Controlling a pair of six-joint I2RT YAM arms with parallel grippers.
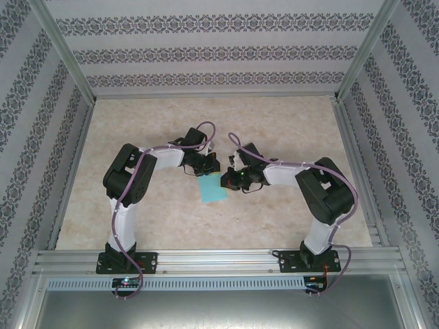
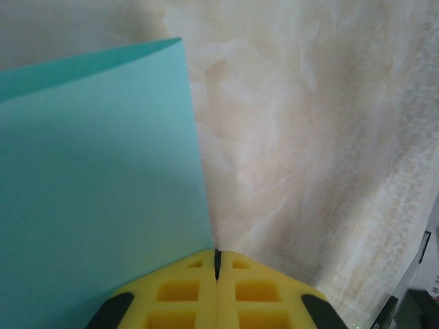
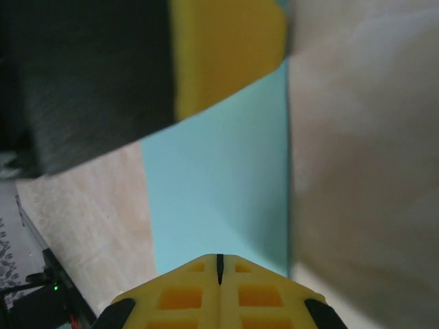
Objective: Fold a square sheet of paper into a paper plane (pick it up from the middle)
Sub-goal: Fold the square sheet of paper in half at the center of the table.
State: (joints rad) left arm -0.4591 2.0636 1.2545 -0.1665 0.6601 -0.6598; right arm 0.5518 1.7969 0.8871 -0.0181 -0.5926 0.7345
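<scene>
left pincer [image 2: 217, 259] closed | right pincer [image 3: 219, 266] closed | both at paper sheet [image 1: 212, 190]

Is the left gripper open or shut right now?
Shut: the left gripper shows yellow fingers meeting along a thin dark seam. Whether the square sheet of paper at their tips is pinched, cannot tell.

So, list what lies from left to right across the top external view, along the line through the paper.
Left patterned wall → left arm's black elbow joint → turquoise square paper sheet → right arm's black elbow joint → right patterned wall.
</scene>
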